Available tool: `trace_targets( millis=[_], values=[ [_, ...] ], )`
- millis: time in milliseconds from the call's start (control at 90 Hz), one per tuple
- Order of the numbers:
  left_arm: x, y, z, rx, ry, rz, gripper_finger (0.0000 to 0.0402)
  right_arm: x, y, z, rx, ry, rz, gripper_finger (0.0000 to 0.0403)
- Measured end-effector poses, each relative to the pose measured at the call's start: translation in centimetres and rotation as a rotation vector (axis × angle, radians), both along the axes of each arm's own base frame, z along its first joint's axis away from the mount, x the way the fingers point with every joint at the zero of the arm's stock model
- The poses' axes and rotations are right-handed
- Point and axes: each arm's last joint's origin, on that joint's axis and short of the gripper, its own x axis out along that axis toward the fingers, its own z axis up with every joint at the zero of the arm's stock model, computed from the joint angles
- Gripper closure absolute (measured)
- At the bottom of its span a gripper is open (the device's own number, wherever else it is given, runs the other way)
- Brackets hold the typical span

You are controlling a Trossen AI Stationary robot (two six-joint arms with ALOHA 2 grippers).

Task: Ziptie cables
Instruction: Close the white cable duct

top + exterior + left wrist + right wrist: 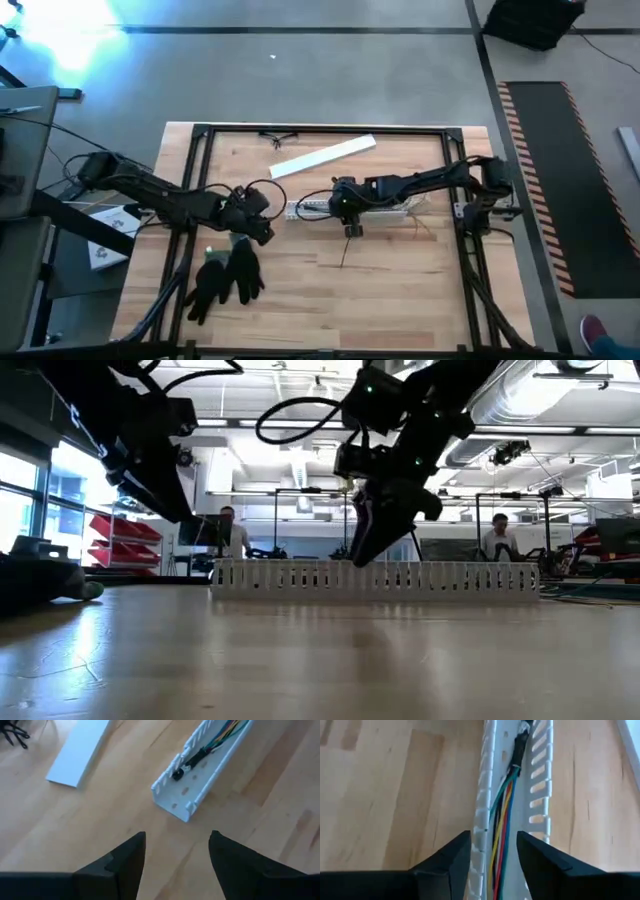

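Observation:
The cables (pixel 502 810), thin green, yellow, red and black wires with a black sleeve at their end, lie lengthwise inside a white slotted channel (pixel 540 770) on the wooden table. My right gripper (pixel 493 837) is open over the channel (pixel 450 578) near its middle, fingers pointing down, one on either side of the cables. My left gripper (pixel 177 837) hangs open above the bare table, just off the channel's left end (pixel 185 795), where the cables (pixel 222 735) show again. My right gripper stands with its fingertips (pixel 362 560) at about the height of the channel's top edge. Whether they touch the channel's walls or the cables, I cannot tell.
A flat white cover strip (pixel 325 155) lies slantwise behind the channel. Black zip ties (pixel 280 136) lie at the far edge, and one thin black strip (pixel 345 252) juts out by my right gripper. Black gloves (pixel 225 275) lie near the front left. People sit beyond the table.

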Motion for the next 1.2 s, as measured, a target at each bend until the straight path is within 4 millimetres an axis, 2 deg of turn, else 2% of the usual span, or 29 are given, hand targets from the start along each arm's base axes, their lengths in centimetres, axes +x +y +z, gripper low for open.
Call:
trace_targets(
  millis=[244,378,444,533,667,844,911,1033,1200],
  values=[
    [0.5,-0.6,0.4,0.024,-0.092,0.012,0.0205,0.8,0.3,-2.0,0.04,0.005,0.098,0.033],
    [1.0,-0.8,0.7,0.031,-0.141,-0.018,0.0205,2.2,0.5,-1.6,0.034,-0.068,0.111,0.0383],
    [1.3,-0.9,1.0,0.042,-0.176,-0.036,0.0205,3.1,0.6,-1.5,0.057,-0.115,0.131,0.0396],
    [1.8,-0.9,1.5,0.066,-0.224,-0.065,0.0205,4.8,0.4,-1.7,0.089,-0.168,0.155,0.0396],
    [2.1,-1.0,1.9,0.105,-0.249,-0.111,0.0205,8.0,0.2,-3.0,0.094,-0.181,0.185,0.04],
    [1.6,-1.0,1.4,0.105,-0.174,-0.138,0.0205,13.2,-0.4,-4.0,0.132,-0.241,0.147,0.0401],
    [1.4,-1.0,1.6,0.074,-0.156,-0.134,0.0205,15.0,-1.0,-3.7,0.162,-0.292,0.086,0.0401],
    [0.6,-0.8,2.5,0.044,-0.095,-0.097,0.0205,16.8,-2.2,-3.0,0.216,-0.315,0.009,0.0396],
    [0.0,-0.7,4.1,0.047,-0.103,-0.102,0.0205,17.6,-3.4,0.2,0.202,-0.349,0.042,0.0333]
  ],
)
